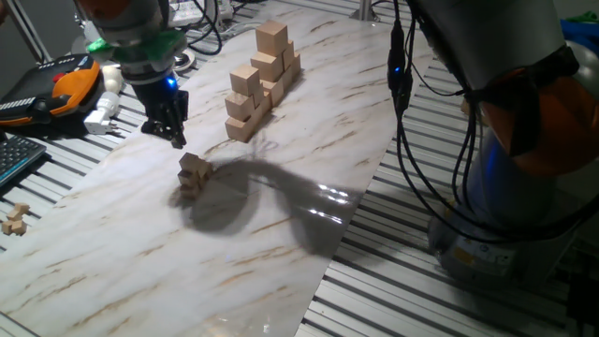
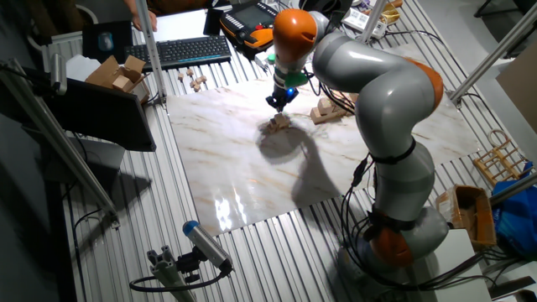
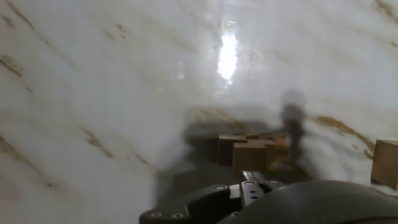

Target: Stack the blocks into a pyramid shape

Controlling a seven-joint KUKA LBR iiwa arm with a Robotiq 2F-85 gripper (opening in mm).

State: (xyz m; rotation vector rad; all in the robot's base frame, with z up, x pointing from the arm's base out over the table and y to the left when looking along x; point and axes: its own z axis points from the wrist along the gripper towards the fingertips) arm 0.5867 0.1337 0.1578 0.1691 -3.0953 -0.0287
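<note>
Risk of toppling: my black two-finger hand (image 1: 167, 126) hangs just above and beside the small stepped pile of light-wood cubes (image 1: 194, 175) on the white marbled surface (image 1: 281, 215), so a sideways drift could knock the top cube off. My arm reaches down steeply, wrist near vertical. My fingers stand nearly together; nothing visible sits between them.

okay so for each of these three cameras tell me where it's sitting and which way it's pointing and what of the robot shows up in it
One fixed view: high at the table's edge, looking down across the marble board at the small block pile; the gripper and arm base show.
The other fixed view: high, opposite, looking down; the whole arm shows.
Hand view: on the hand, facing down at the pile; only the gripper housing shows.
Both fixed views share the pile, the gripper and the larger cube stack.
</note>
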